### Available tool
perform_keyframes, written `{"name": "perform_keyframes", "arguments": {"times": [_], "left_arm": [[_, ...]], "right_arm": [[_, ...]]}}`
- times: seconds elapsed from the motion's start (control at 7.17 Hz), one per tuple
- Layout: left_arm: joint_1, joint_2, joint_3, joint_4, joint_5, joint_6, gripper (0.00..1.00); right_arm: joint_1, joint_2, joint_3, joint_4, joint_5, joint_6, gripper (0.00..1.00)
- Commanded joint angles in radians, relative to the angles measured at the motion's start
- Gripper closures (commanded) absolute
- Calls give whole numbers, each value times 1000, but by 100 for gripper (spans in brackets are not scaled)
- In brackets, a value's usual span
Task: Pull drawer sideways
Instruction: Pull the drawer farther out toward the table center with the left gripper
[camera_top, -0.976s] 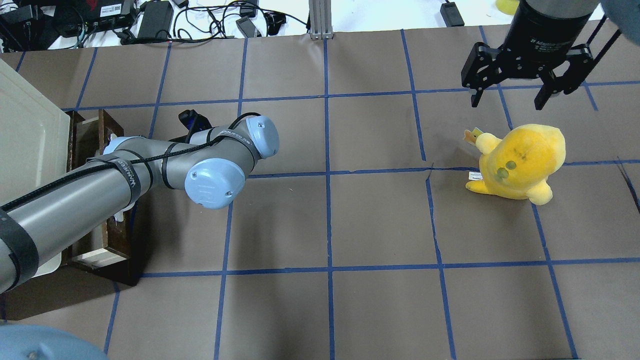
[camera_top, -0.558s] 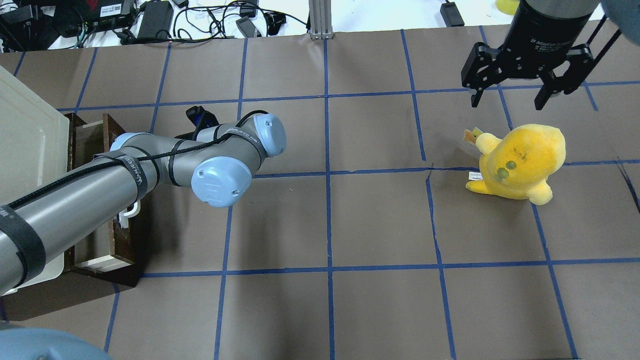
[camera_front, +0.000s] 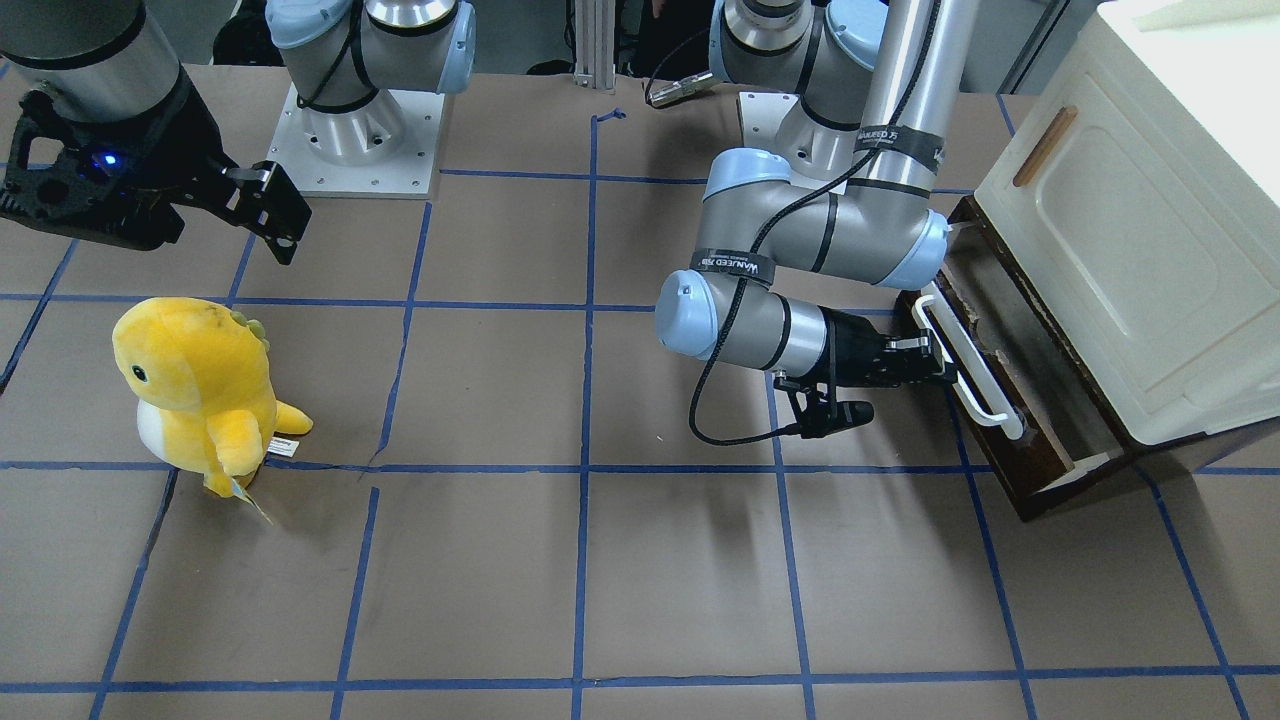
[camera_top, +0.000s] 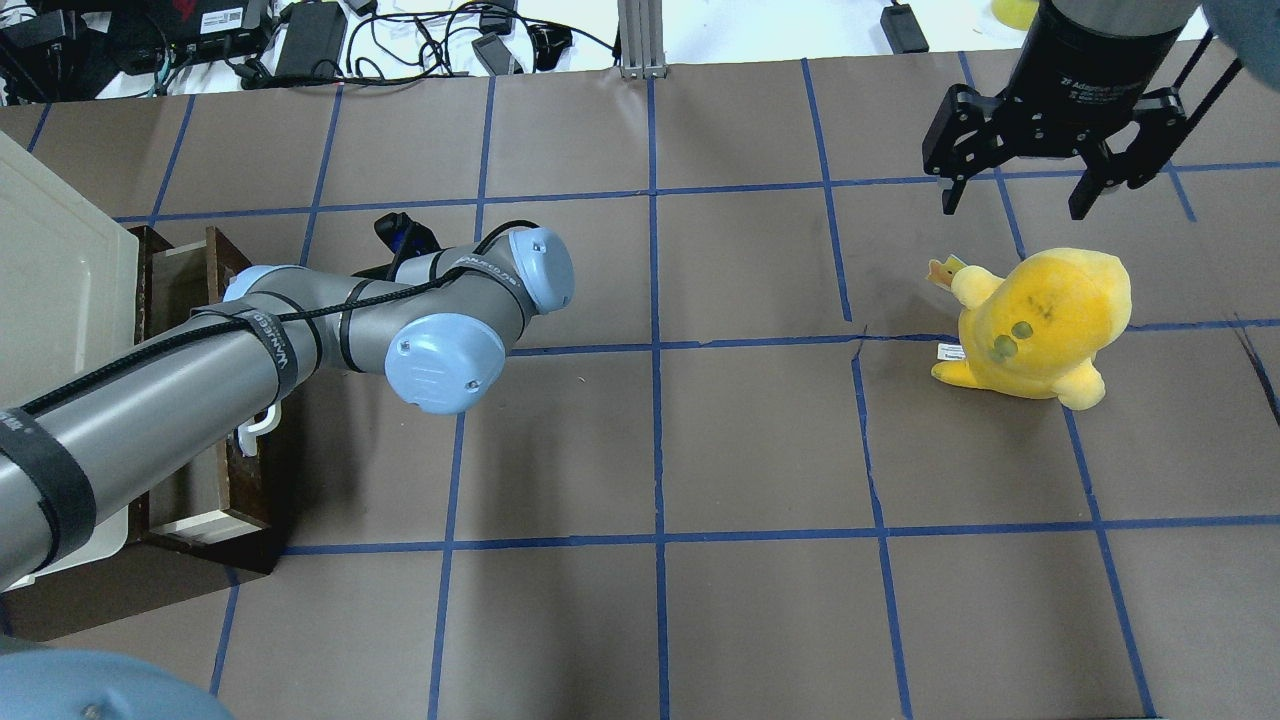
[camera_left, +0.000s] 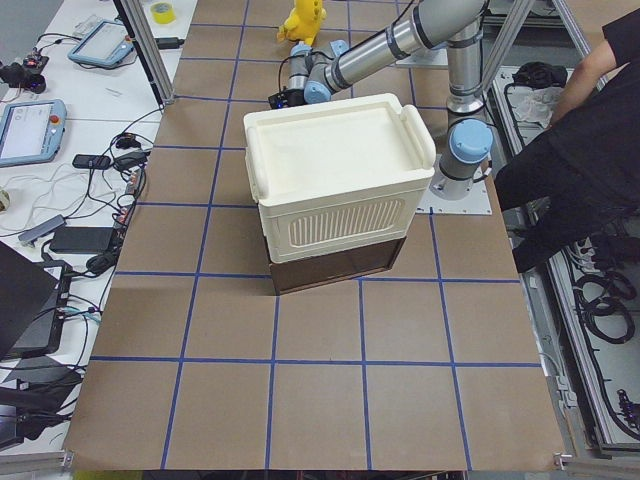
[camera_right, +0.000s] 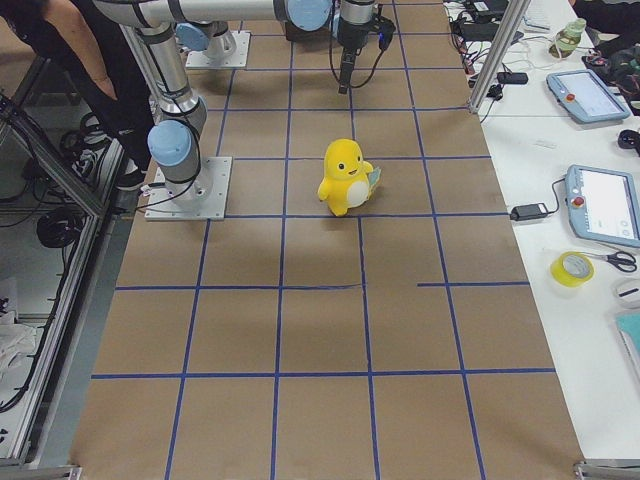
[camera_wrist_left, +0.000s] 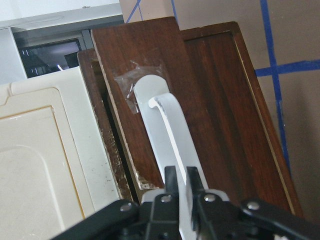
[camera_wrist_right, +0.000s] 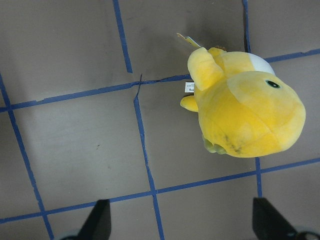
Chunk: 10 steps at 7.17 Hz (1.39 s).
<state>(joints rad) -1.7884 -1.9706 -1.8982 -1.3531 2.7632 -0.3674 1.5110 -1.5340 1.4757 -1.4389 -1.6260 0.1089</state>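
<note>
Brown gridded desk (camera_top: 760, 440): at its left end the drawer (camera_wrist_left: 225, 115) sticks partly out from under the cabinet (camera_front: 1130, 250). Narrowly shut on the handle (camera_wrist_left: 167, 130) is the left pincer (camera_wrist_left: 181, 176). The handle's long axis lies across the likely pull, toward the desk centre. Well apart, the right pincer (camera_top: 1012, 205) hangs wide.

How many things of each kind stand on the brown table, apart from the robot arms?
Yellow plush toy animal: 1
Cream box-shaped cabinet: 1
Dark brown wooden drawer with white bar handle: 1
Total: 3
</note>
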Motion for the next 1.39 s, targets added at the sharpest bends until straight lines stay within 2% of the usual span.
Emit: {"name": "perform_keyframes", "arguments": {"times": [0.0,0.14,0.28,0.84,1.12,1.25], "left_arm": [[0,-19,5,9,-11,-80,54],[1,-7,-1,8,-10,-137,20],[1,-13,8,8,-10,-139,1],[11,-13,10,9,4,-145,0],[33,-16,-7,-4,-5,-245,0],[34,-11,-12,-18,-1,-281,8]], "right_arm": [[0,0,0,0,0,0,0],[0,0,0,0,0,0,0],[0,0,0,0,0,0,0],[-2,0,0,0,0,0,0],[0,0,0,0,0,0,0],[0,0,0,0,0,0,0]]}}
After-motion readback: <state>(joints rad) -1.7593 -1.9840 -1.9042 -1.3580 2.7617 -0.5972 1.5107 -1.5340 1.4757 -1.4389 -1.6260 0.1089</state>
